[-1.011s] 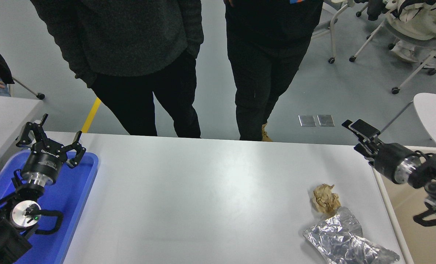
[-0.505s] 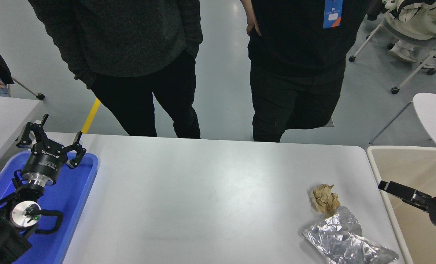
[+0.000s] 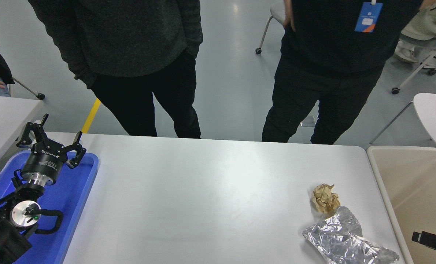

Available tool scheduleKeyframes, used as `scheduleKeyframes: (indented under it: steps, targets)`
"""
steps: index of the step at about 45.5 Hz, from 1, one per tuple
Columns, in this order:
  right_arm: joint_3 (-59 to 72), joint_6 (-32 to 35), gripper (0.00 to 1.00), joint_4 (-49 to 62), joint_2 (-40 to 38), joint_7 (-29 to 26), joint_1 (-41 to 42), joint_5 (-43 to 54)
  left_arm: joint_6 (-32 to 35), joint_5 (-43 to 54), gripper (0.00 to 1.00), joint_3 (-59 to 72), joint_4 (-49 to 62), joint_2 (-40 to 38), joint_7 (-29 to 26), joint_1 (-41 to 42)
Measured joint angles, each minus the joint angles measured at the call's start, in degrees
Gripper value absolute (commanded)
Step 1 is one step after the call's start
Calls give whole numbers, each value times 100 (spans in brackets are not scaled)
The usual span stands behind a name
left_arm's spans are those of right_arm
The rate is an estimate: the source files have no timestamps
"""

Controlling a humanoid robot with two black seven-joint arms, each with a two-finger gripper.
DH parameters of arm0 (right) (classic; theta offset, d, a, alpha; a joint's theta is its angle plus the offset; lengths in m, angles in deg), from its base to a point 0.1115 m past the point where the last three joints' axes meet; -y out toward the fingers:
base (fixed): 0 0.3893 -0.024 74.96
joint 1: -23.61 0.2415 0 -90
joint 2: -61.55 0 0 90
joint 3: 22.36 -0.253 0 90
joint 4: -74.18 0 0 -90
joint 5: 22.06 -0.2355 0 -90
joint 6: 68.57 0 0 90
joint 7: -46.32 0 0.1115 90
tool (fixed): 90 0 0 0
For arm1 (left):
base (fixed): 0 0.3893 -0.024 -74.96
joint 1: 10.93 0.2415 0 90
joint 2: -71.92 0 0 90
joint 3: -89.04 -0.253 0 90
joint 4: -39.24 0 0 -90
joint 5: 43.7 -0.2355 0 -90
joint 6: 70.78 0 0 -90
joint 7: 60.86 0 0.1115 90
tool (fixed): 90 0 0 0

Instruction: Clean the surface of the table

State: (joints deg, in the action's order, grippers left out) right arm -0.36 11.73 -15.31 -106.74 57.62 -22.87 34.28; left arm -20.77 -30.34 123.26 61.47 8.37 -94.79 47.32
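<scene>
The white table surface [image 3: 210, 198] spans the middle of the head view. A crumpled brown paper ball [image 3: 326, 198] lies on it near the right end. Just in front of the ball, touching it, lies a crinkled silver foil bag [image 3: 346, 242]. Only a small black tip of my right gripper [image 3: 431, 241] shows at the bottom right corner, over the beige bin and right of the foil bag, holding nothing that I can see. My left gripper [image 3: 51, 141] is parked open over the blue tray at the lower left.
The beige bin [image 3: 419, 183] stands against the table's right end. The blue tray [image 3: 75, 205] sits on the left end under the left arm. Two people in dark clothes stand at the far edge. Rolling chairs stand at the back right.
My right arm has dropped from above the bin's far corner to the bottom right corner, nearly out of the picture. The person on the right has stepped further right. The rubbish has not moved.
</scene>
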Motion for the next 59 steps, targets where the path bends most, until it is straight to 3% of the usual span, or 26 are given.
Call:
scheduleKeyframes:
  steps: [30,59]
  targets:
    - [262,-62,100,-84,1095,-402,-142,-1997,0,0,100,1,-2,0,-2,2]
    - [250,-370,98,411,2057,-446,-133,-2478,-3,0,100,1,-1,0,-1,3]
